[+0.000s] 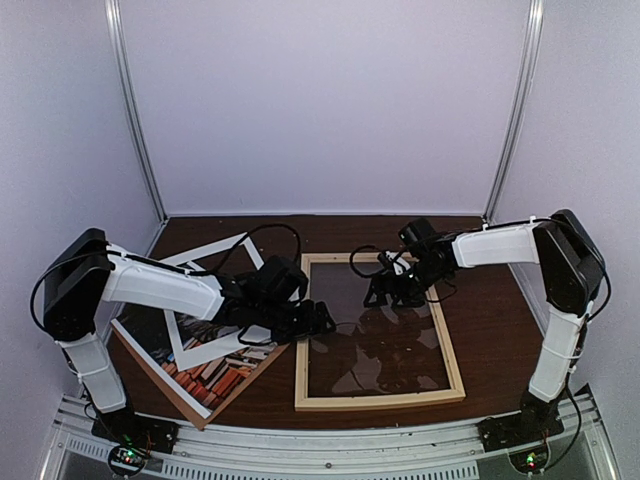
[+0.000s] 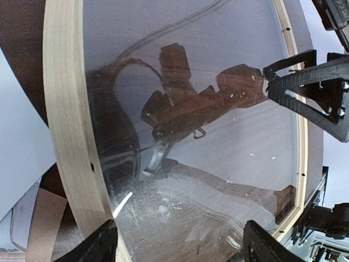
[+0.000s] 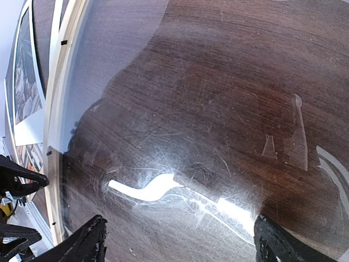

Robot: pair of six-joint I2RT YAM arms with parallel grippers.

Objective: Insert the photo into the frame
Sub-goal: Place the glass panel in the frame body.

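Photo [image 1: 215, 372] is found at the far left of the table [image 1: 490, 330], lying face up and askew, with only its near part showing: the red and orange book spines. A white mat border [image 1: 220, 353] is laid crookedly on top of it, and a brown backing board [image 1: 180, 398] is seen beneath, its edge showing along the near side. The print is outside the frame [image 1: 380, 400], just beside its left rail.

Next to the right, the left gripper [image 1: 322, 320] is held low over that left rail. Its fingers [image 2: 101, 245] are spread wide — one above the pale wood, the other above the glass — and nothing is gripped between them. Whether the rail is touched cannot be told.

The frame is laid flat at mid-table, its pane reflecting both arms over the dark wood.

Further right, the right gripper [image 1: 378, 293] is placed over the far part of the pane. Its jaws are likewise parted wide and empty, with only scratched glass seen between them.
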